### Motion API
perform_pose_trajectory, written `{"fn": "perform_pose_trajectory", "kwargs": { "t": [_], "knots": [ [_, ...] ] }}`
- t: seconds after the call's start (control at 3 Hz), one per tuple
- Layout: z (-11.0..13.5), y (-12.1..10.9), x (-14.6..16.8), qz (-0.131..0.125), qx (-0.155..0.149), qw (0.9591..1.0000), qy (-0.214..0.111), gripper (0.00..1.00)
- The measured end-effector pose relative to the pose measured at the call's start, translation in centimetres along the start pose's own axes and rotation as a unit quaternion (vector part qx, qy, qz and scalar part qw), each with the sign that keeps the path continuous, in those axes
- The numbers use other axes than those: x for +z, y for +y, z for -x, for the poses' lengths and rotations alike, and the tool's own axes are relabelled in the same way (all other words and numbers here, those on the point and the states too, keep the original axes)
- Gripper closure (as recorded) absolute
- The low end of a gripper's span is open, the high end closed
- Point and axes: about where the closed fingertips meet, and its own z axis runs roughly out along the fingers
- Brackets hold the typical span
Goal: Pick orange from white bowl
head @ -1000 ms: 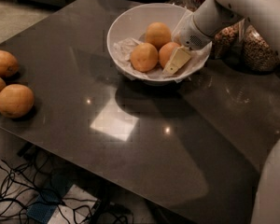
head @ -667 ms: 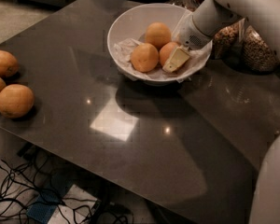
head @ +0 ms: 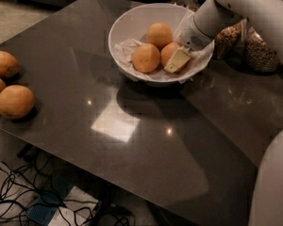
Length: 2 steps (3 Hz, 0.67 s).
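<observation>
Camera view looked down across a dark, glossy table (head: 146, 173). At its far left edge sat three loose oranges (head: 15, 101), pale yellow-orange, bunched close together and well apart from everything else. Below that edge, a tangle of black cables (head: 19, 192) lay on the floor.

Further along, toward the back of the table, stood the white bowl (head: 127, 22), wide-rimmed and lined with crinkled white paper (head: 125, 47). Three fruits lay in it: a paler one at the front left (head: 145, 58), another behind it (head: 159, 35), and the orange (head: 169, 52), a deeper reddish tone, on the right side of the bowl, touching the front one.

The gripper (head: 178, 60) was down inside the bowl, its cream-coloured tip lying against the right front of the orange and hiding part of it. From where I stood, I could not tell whether it had closed on the fruit or merely rested beside it. The white arm (head: 217, 13) ran up and away to the right over the bowl's rim.

Behind the arm stood glass jars (head: 259, 55) of brownish grain, just beside the bowl. The robot's pale body (head: 273, 187) filled the lower right corner.
</observation>
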Motion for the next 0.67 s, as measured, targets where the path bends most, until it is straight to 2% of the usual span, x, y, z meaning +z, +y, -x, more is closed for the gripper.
{"fn": "perform_pose_trajectory", "kwargs": {
  "t": [0.33, 0.67],
  "knots": [
    [-0.01, 0.07, 0.09, 0.004, 0.001, 1.0000, -0.004, 1.00],
    [0.09, 0.07, -0.10, 0.004, 0.000, 1.0000, -0.006, 1.00]
  ]
}}
